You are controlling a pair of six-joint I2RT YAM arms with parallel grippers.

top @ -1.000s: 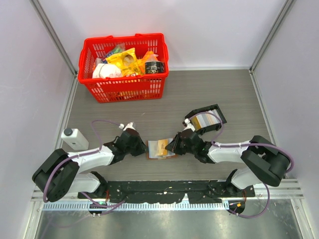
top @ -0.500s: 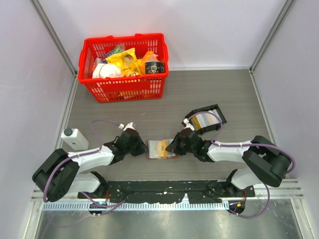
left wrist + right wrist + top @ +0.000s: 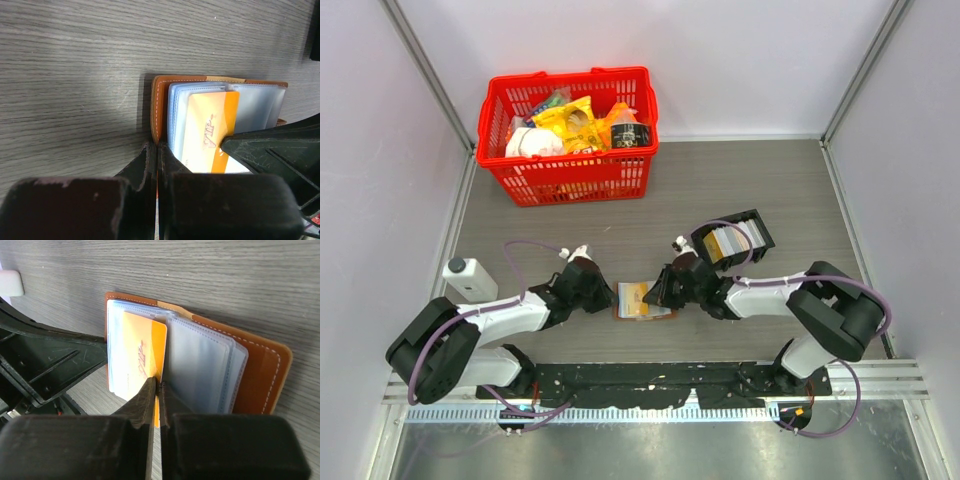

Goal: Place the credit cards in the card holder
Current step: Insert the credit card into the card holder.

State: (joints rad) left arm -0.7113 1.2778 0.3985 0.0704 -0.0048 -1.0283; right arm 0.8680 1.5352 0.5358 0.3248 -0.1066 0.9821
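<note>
The right gripper has been shifted left, pinched on the yellow-orange card over the card holder, whose edge is clamped by the left gripper.

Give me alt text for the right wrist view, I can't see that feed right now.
The right gripper pinches the edge of a yellow-orange card that lies across the clear sleeves of the open brown card holder on the grey table. The left gripper's black fingers press in from the left side.
</note>
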